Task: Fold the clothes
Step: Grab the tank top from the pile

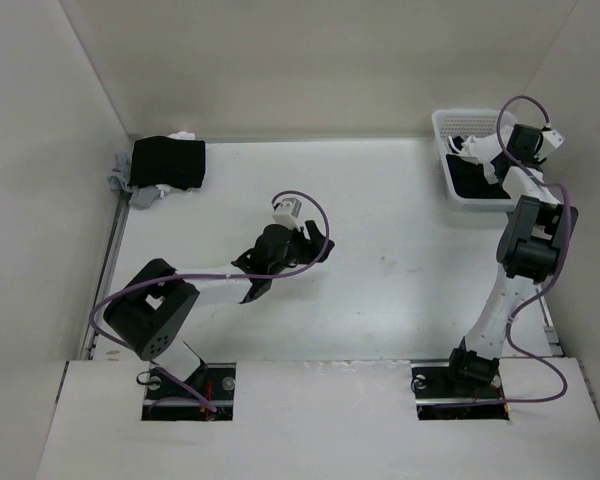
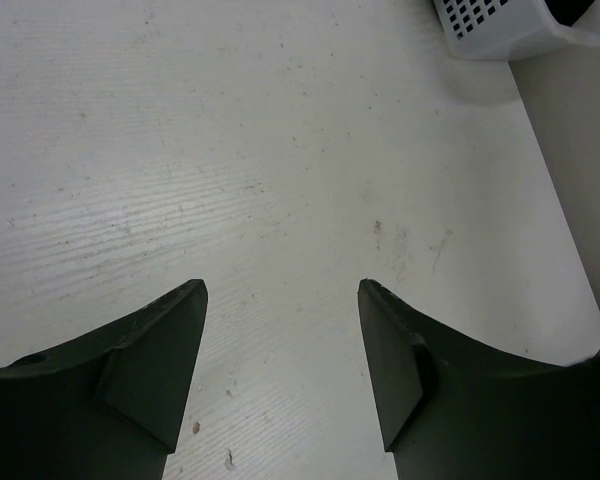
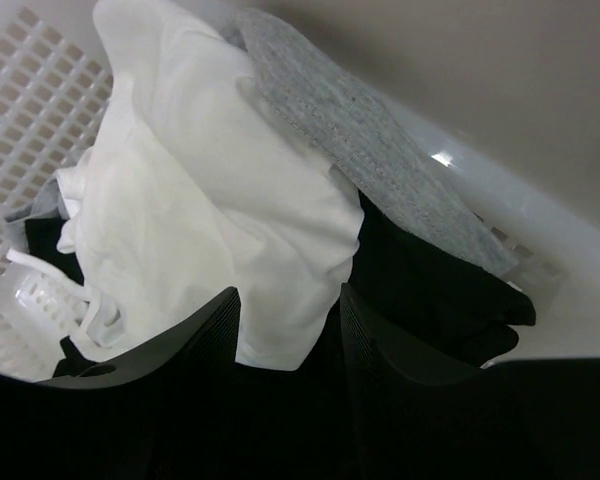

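Item: thin white soft fabric garment point(image 3: 210, 220) in white lattice basket point(image 3: 30, 110), directly ahead of right gripper point(image 3: 290, 297), jaws parted, nothing clamped; left gripper point(image 2: 282, 288) well apart, spread empty

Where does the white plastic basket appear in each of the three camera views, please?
Top external: the white basket sits at the far right corner of the table.
Left wrist: only its corner shows, at the upper right edge.
Right wrist: its lattice wall fills the left side, beside the white garment.
Shared landmark: the black clothing inside the basket.
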Controlling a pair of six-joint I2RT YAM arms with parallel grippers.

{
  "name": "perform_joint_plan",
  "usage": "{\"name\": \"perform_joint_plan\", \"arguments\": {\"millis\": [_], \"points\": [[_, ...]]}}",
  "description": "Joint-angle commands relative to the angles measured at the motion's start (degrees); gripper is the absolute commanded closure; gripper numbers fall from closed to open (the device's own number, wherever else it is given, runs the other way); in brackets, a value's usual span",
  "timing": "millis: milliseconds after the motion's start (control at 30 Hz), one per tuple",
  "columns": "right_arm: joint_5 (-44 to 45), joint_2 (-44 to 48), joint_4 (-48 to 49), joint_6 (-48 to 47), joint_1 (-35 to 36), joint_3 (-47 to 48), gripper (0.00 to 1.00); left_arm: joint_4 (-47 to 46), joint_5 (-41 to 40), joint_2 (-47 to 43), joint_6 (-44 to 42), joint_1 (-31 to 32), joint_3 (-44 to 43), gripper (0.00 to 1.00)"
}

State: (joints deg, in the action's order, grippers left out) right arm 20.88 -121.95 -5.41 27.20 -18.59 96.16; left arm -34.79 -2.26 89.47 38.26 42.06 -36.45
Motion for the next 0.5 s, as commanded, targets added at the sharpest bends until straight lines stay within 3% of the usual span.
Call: {"name": "perform_joint_plan", "arguments": {"millis": [0, 33, 100, 167, 200, 233, 367, 467], "points": [[-2.86, -2.5, -0.13, 0.13, -0.44, 4.82, 0.51, -4.15, 1.03, 0.53, -0.64, -0.19, 0.41, 0.4], [-3.39, -3.02, -0.21, 0.22, -0.44, 5.35, 0.52, -4.15, 1.12, 0.62, -0.64, -0.19, 0.32, 0.4], [-5.4, -4.6, -0.04, 0.13, -0.35, 6.66, 0.65, -4.24, 1.47, 1.23, -0.56, -0.19, 0.06, 0.4], [-5.59, -5.14, -0.13, 0.31, -0.35, 6.85, 0.72, -4.24, 1.47, 1.49, -0.47, -0.1, -0.03, 0.4], [-5.68, -5.14, 0.74, 0.83, -0.44, 6.24, 0.86, -4.33, 1.56, 2.02, -0.47, -0.1, -0.29, 0.4], [-5.68, -4.88, 1.53, 0.92, -0.53, 5.62, 0.9, -4.33, 1.56, 2.28, -0.47, -0.1, -0.38, 0.4], [-5.59, -1.73, 4.96, 1.01, -0.53, 2.73, 1.0, -4.33, 1.73, 2.99, -0.47, -0.18, -0.73, 0.4], [-5.94, 5.2, 9.34, 1.36, -0.18, -1.84, 1.0, -4.33, 1.73, 3.08, -0.47, -0.62, -0.82, 0.4]]}}
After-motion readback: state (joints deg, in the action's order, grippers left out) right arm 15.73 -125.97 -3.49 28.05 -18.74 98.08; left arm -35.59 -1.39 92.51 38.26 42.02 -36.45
